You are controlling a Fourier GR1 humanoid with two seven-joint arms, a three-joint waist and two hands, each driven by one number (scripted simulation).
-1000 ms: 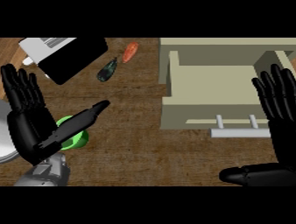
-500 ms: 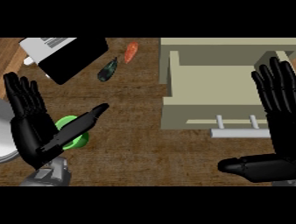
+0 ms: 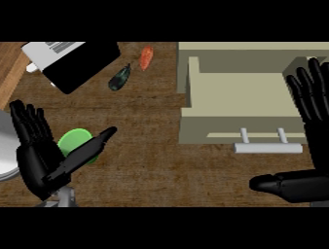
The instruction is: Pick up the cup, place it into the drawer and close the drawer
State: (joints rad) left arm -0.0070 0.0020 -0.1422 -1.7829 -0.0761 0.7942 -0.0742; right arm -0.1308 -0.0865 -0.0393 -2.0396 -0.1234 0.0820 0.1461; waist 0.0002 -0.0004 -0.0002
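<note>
The cup [image 3: 74, 141] is green and sits on the counter at the view's lower left, right inside my left hand [image 3: 42, 155]: it shows in the gap between my straight fingers and my outstretched thumb, partly hidden, so I cannot tell its long axis or whether I touch it. The left hand is the nearer one by far, spread and not curled. My right hand [image 3: 318, 126] rests spread by the open drawer [image 3: 232, 92], well apart from the cup.
</note>
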